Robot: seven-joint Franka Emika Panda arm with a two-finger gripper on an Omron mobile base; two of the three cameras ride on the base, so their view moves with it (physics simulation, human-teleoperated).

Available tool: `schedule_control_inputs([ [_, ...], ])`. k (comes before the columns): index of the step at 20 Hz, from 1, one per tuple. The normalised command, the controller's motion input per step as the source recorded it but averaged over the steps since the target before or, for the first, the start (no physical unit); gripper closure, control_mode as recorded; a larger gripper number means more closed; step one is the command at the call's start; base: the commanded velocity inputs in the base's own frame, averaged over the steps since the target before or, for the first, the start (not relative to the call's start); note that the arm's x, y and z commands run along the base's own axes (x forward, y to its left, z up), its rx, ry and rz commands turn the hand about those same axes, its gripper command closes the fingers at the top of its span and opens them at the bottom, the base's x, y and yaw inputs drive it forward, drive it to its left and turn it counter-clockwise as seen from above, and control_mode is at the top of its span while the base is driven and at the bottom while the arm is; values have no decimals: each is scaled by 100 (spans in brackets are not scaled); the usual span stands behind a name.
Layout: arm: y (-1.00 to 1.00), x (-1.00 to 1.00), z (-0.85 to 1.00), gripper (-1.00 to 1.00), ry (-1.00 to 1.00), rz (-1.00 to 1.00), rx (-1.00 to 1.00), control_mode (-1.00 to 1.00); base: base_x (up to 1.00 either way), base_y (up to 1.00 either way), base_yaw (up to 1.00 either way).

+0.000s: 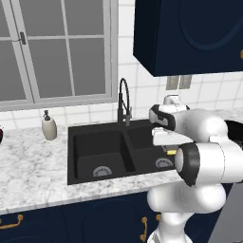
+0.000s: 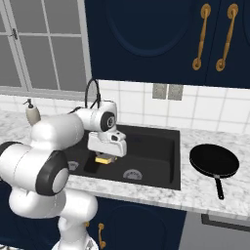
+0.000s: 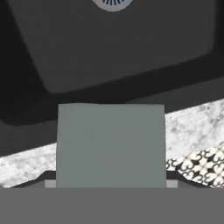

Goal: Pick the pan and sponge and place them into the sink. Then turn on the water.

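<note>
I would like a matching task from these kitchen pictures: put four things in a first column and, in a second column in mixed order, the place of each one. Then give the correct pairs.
Things:
1. pan
2. sponge
3. soap dispenser
4. faucet

Places:
A. between the fingers of the gripper, above the sink
B. behind the sink, at the middle of its back edge
C. on the counter to the left of the sink, near the window
D. on the counter to the right of the sink

Pairs: 1-D, 2-A, 3-C, 4-B
</note>
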Motion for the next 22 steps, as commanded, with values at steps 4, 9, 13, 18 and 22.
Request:
schedule_control_inputs([
  [4, -52, 9, -19, 100, -1, -1, -1, -100, 0, 0, 0],
  [9, -52, 10, -26, 100, -11, 12, 0, -100, 0, 0, 0],
  [13, -48, 3, -30, 100, -34, 14, 0, -100, 0, 0, 0],
  [18, -17, 16, -24, 100, -12, 2, 2, -100, 0, 0, 0],
  [22, 0, 37, -20, 100, 0, 0, 0, -100, 0, 0, 0],
])
